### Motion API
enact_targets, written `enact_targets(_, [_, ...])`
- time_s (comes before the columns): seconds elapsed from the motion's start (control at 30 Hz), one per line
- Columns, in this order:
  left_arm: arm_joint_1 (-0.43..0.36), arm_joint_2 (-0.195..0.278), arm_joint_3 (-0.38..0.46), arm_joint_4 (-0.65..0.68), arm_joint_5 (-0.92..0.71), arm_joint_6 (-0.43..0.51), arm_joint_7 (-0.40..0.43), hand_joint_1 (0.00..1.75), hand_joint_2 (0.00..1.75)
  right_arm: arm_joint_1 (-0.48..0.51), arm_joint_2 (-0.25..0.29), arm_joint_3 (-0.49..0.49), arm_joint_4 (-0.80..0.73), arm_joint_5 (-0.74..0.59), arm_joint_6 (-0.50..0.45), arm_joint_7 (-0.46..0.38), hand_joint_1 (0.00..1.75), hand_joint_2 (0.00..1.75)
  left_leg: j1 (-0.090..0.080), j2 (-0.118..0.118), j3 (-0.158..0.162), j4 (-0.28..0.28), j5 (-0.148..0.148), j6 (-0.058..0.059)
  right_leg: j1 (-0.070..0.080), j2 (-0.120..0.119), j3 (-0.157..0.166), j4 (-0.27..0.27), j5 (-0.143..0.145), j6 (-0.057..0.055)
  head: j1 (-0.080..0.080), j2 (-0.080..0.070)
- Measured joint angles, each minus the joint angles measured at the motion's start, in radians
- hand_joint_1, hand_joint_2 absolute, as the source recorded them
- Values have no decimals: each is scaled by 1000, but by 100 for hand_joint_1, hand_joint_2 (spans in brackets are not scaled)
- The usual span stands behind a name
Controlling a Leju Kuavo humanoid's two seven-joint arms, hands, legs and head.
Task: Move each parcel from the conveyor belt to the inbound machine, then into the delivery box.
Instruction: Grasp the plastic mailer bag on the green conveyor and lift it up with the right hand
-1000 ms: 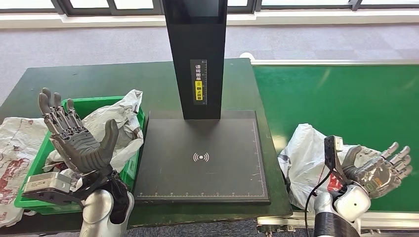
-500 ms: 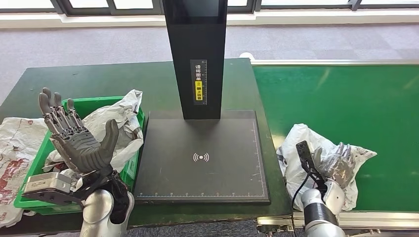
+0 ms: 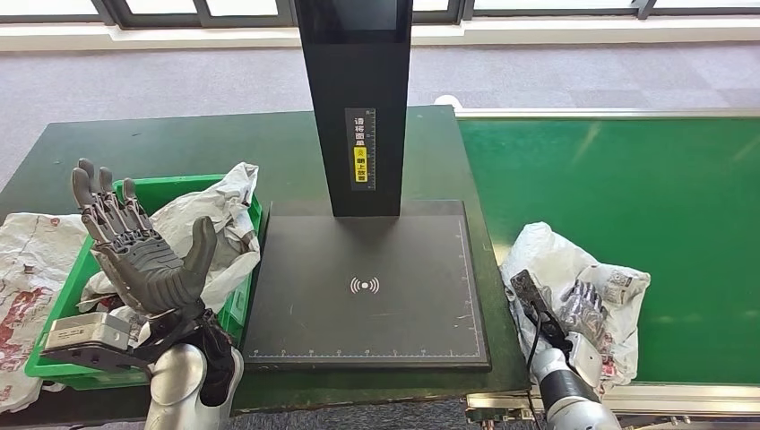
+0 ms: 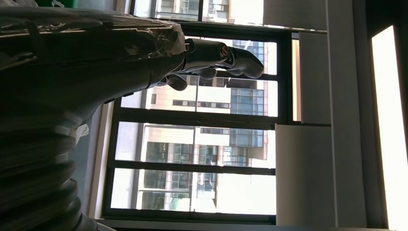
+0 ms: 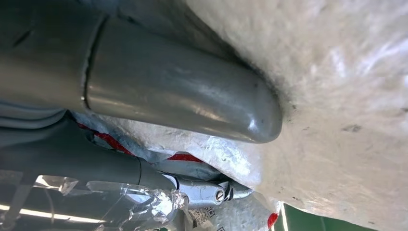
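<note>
Nearest, at the lower right, the right hand [image 3: 584, 309] lies on a white plastic parcel [image 3: 560, 269] with red print, its fingers [image 3: 574, 300] pressed into the crumpled wrap; the right wrist view shows the thumb [image 5: 192, 101] tight against the bag, as it starts to close on the parcel. The parcel rests at the near left corner of the green conveyor belt [image 3: 645, 188], beside the counter [image 3: 179, 143]. At the lower left the left hand [image 3: 143, 255] is raised palm up, fingers spread, holding nothing. Behind it sits a green delivery box [image 3: 235, 300] with white parcels [image 3: 220, 215] inside, and another printed bag [image 3: 27, 260] lies just left of the box. In the middle stands the inbound machine [image 3: 367, 287], a black pad bearing a wireless symbol; its black column [image 3: 354, 98] carries a label with Chinese characters, partly yellow, too small to read.
</note>
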Motion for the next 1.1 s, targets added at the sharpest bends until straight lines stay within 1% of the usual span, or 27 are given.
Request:
enact_targets(0.03, [0,0,0,0,0,0,0,0,175,0,0,0,3,3,6,9,115,0,0,0,0,0,0,0,0,0,0,0,0,0,0,0])
enact_targets(0.07, [0,0,0,0,-1,0,0,0,175,-1,-1,0,5,6,14,17,159,44,0,0,0,0,0,0,0,0,0,0,0,0,0,0])
enact_targets(0.1, [0,0,0,0,-1,0,0,0,175,-1,-2,0,7,7,22,23,175,87,0,0,0,0,0,0,0,0,0,0,0,0,0,0])
enact_targets(0.17, [0,0,0,0,-1,1,0,0,175,-1,-4,0,9,10,34,30,175,175,0,0,0,0,0,0,0,0,0,0,0,0,0,0])
enact_targets(0.7, [0,0,0,3,0,6,0,0,175,-11,-14,0,11,25,47,28,175,175,0,1,1,0,0,0,0,0,0,0,0,0,0,0])
enact_targets(1.1, [0,0,0,3,1,11,0,0,175,-7,-14,0,11,-1,-2,-30,175,175,0,0,1,0,0,0,0,0,1,0,0,0,0,0])
